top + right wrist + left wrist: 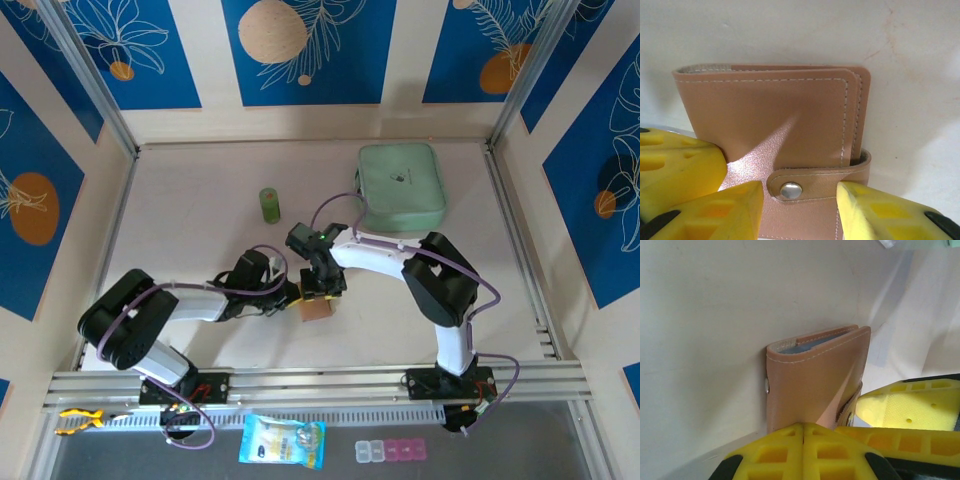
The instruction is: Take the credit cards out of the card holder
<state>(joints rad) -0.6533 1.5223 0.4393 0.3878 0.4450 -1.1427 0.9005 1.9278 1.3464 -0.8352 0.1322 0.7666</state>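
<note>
Table (200,200) carries card holder (317,309) near front centre, closed, snap tab (810,182) fastened. We see left gripper (804,429) with fingers pressed together, just beside holder's near edge. We find right gripper (800,200) with jaws partly apart, straddling snap stud, fingers over holder's face; whether they press, we cannot tell. Blue-grey layer (815,342) shows inside fold, card or pocket unclear. Well apart at back: mint-green pouch (402,188), small green cylinder (269,205) to its left.

Pale table (200,200) with card holder (316,308), green canister (269,205), mint pouch (401,188).
</note>
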